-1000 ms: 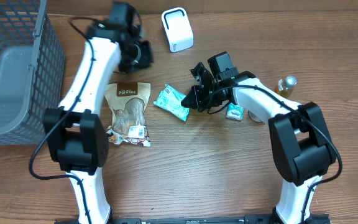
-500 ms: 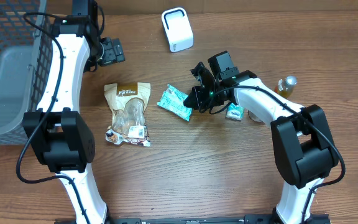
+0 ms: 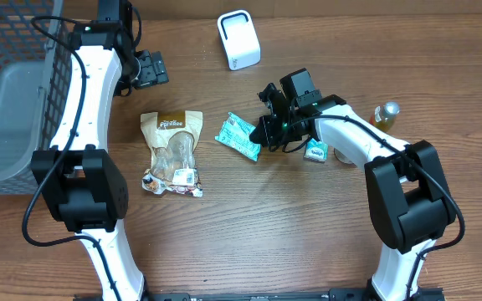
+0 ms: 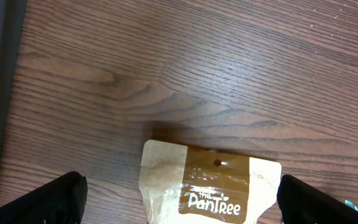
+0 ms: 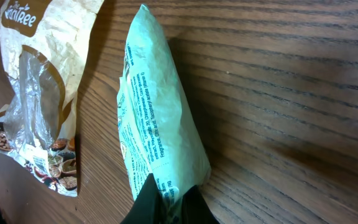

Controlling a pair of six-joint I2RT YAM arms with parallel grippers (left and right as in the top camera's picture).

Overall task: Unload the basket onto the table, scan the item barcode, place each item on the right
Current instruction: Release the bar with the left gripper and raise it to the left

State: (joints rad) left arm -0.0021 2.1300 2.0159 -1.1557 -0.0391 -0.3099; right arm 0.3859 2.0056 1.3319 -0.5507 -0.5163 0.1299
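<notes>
Two tools are working over the wooden counter (image 3: 274,238). Near the centre of the overhead frame, the right tool (image 3: 265,132) is clenching the right-hand end of the teal packet (image 3: 239,136). In the right wrist view its dark fingertips (image 5: 146,202) are pinching the packet's lower corner while the rest of the packet is stretching up across the wood; whether it is resting or slightly lifted I cannot tell. At the upper left, the left tool (image 3: 149,69) is standing released and spread wide, grasping nothing, its fingers (image 4: 45,200) showing at the bottom corners of the left wrist view on either side of the tan PanTree pouch (image 3: 172,152). The pouch is lying flat just left of the packet. The white scanner (image 3: 238,39) is sitting at upper centre, well apart from the packet.
</notes>
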